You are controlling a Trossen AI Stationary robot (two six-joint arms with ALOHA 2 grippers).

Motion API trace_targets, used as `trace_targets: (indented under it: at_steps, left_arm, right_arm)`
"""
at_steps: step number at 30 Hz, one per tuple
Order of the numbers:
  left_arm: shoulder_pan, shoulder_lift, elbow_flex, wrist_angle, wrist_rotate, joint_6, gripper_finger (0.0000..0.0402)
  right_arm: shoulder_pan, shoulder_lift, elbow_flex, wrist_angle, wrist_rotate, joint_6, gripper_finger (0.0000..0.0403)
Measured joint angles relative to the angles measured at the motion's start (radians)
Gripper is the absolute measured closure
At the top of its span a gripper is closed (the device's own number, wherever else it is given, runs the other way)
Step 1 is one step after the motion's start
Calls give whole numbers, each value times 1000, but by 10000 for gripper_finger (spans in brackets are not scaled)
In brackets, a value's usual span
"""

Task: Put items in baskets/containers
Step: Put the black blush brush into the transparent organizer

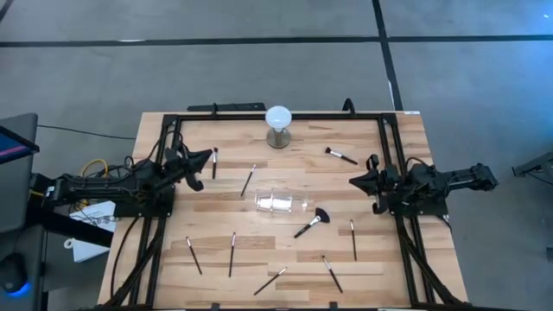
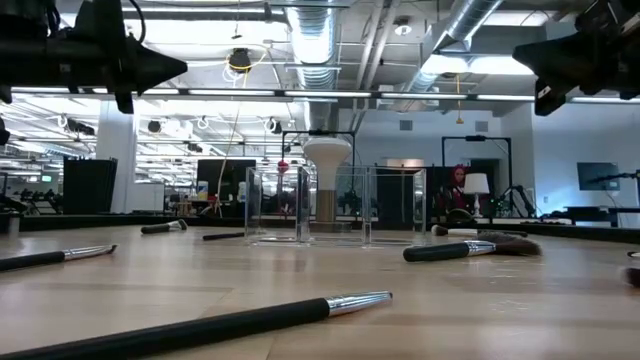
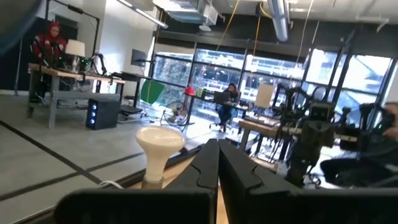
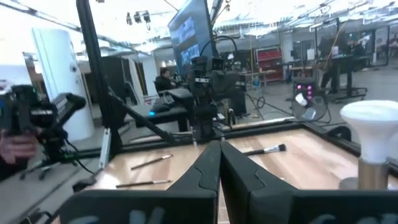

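**A:** Where are your grippers?

**B:** Your left gripper point(image 1: 207, 157) hangs above the table's left side, near a brush lying beside its tip. In the left wrist view its fingers point(image 3: 208, 168) press together with nothing between them. Your right gripper point(image 1: 354, 181) hangs over the right side, and its fingers point(image 4: 210, 165) meet the same way.

**A:** And the holder?

**B:** The clear holder point(image 1: 282, 203) sits near the middle of the wooden table point(image 1: 406, 138), with no brush visible in it. In the low view its glassy walls point(image 2: 335, 205) stand in front of the white globe lamp point(image 1: 278, 124).

**A:** The brushes?

**B:** You have them scattered flat. The fan-headed brush point(image 1: 312, 222) lies just right of the holder, a slim brush point(image 1: 249, 180) to the holder's upper left, and another brush point(image 1: 341, 155) near the lamp's right. Five more point(image 1: 232, 254) lie along the near edge.
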Motion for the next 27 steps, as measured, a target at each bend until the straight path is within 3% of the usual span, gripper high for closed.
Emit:
trace_targets:
  at_steps: [6, 10, 13, 19, 21, 23, 25, 27]
  left_arm:
    - [0, -2, 0, 63, 0, -114, 396]
    - [0, 0, 0, 183, -34, -114, 396]
    - [0, -1, 0, 293, -50, -115, 396]
    - [0, 35, 0, 302, -34, -115, 396]
    - [1, 60, 0, 315, 28, -88, 395]
    - [1, 85, 0, 327, 169, -54, 392]
    - [0, 114, 8, 332, 279, -51, 386]
    - [-4, 146, 28, 337, 323, -71, 377]
  right_arm:
    - [-6, 2, 8, 55, 135, 14, 403]
    - [-42, 63, 102, -132, 198, 28, 397]
    - [-84, 177, 191, -263, 246, 75, 378]
    - [-219, 500, 379, -425, 272, 77, 337]
    - [-288, 615, 437, -495, 272, 51, 332]
    - [-364, 730, 493, -553, 247, 19, 330]
    - [-449, 835, 532, -601, 178, -19, 330]
    - [-525, 929, 563, -608, 89, -54, 330]
